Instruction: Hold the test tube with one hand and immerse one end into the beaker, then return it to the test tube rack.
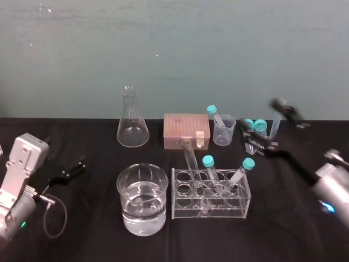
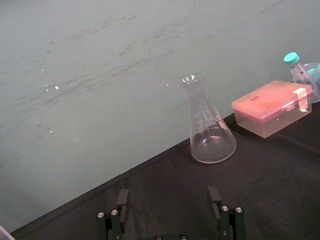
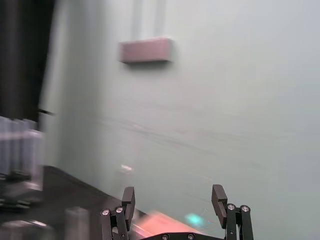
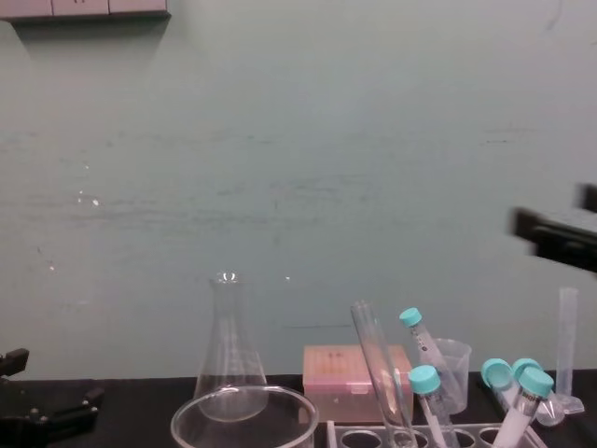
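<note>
Black cloth covers the table [image 1: 92, 234] under a pale teal wall [image 1: 174, 49]. My left gripper [image 2: 168, 192] rests low, jaws apart. To its right stands the wide clear glass beaker [image 1: 128, 203], then the long uncapped glass test tube [image 1: 191, 158], leaning in the clear plastic rack [image 1: 244, 202]. Beyond it my right gripper [image 3: 173, 191] hangs raised, jaws apart, blurred.

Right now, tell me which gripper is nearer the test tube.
Right. The right gripper hovers behind and right of the test tube; the left gripper rests farther off to its left.
</note>
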